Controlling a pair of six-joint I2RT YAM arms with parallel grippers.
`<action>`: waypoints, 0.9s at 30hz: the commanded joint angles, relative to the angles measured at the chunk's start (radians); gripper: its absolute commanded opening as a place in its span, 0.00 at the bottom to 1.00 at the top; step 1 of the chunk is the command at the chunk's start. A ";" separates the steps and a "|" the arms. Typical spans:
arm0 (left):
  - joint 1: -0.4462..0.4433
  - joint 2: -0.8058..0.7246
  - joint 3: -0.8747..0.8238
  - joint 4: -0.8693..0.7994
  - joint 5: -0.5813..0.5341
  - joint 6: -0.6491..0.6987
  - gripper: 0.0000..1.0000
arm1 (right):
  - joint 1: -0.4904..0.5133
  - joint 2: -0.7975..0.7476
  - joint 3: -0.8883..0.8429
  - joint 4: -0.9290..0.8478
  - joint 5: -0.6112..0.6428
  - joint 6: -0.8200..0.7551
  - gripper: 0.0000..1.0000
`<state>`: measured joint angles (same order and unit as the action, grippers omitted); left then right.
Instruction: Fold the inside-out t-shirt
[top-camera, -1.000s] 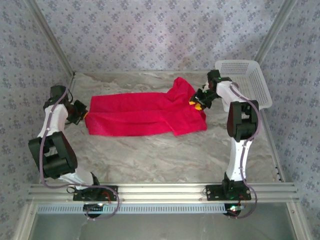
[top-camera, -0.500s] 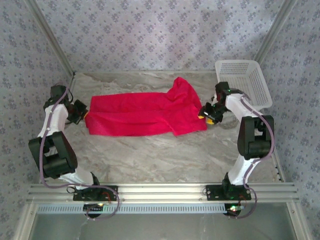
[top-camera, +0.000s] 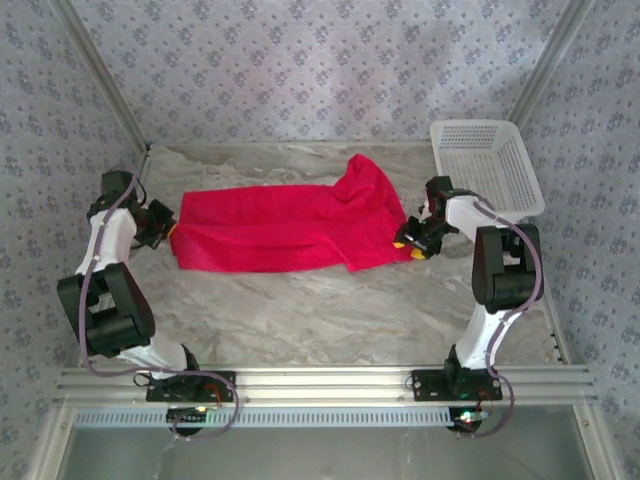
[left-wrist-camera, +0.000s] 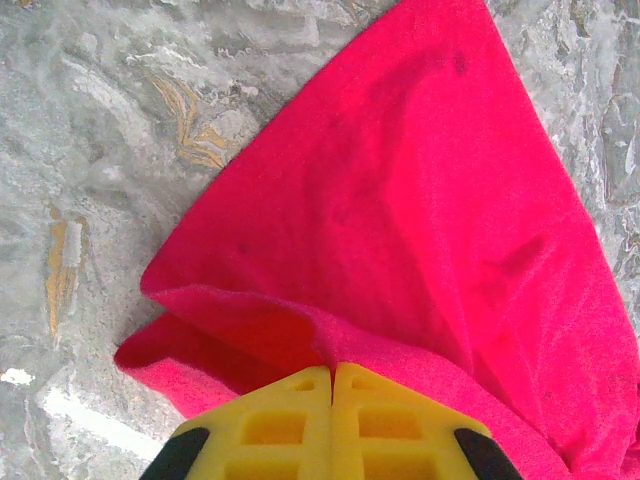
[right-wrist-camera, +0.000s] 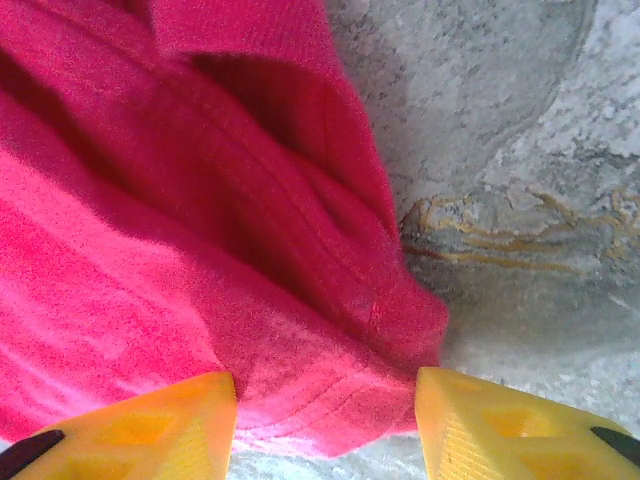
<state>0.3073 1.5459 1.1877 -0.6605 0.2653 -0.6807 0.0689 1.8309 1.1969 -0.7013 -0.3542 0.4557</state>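
Red t-shirt (top-camera: 290, 230) is lying across mid-frame.
Left gripper (left-wrist-camera: 332, 370) is pinching its left end shut; right gripper (right-wrist-camera: 325, 395) is straddling the right corner, jaws apart. Closing shallow risks grabbing one layer.

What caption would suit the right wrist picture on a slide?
Right gripper, fingers apart, poised at a corner of the red t-shirt lying on the marbled table.
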 joint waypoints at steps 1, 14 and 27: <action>-0.003 -0.015 0.002 -0.009 0.008 0.019 0.00 | 0.000 0.027 0.016 0.004 0.009 0.012 0.50; -0.004 -0.020 0.016 -0.014 0.008 0.016 0.00 | 0.009 -0.037 0.057 -0.067 0.036 -0.004 0.16; -0.004 -0.022 0.022 -0.014 0.009 0.022 0.00 | 0.019 -0.034 0.082 -0.098 0.043 -0.019 0.29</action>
<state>0.3073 1.5459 1.1877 -0.6613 0.2653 -0.6792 0.0811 1.8023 1.2537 -0.7692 -0.3244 0.4465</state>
